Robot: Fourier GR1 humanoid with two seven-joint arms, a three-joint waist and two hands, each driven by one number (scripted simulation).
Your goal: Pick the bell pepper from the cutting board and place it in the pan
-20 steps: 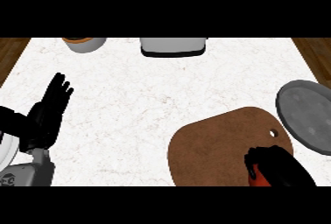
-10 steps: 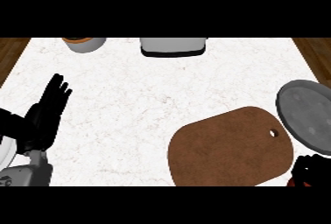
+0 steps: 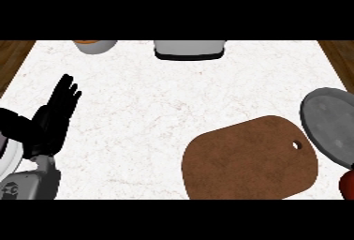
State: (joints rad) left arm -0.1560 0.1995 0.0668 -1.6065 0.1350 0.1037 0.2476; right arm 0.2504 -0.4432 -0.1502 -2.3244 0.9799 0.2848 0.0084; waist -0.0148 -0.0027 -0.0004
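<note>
The brown cutting board (image 3: 249, 161) lies bare at the lower right of the white counter. Just right of it, the grey pan (image 3: 332, 124) is cut by the view's right edge. A red piece of the bell pepper (image 3: 348, 185) shows at the lower right corner, off the board and below the pan. Only a dark sliver of my right hand (image 3: 352, 165) shows above the pepper, and the rest is out of view. At the left edge, well away from the board, my left hand (image 3: 55, 117) rests open with fingers up.
A grey bowl with something orange inside (image 3: 95, 45) stands at the back left. At the back centre is a grey appliance with a black base (image 3: 189, 49). Brown wood borders the counter at both upper corners.
My right hand has carried the bell pepper off the board to the right, almost out of view. The left hand has not moved.
</note>
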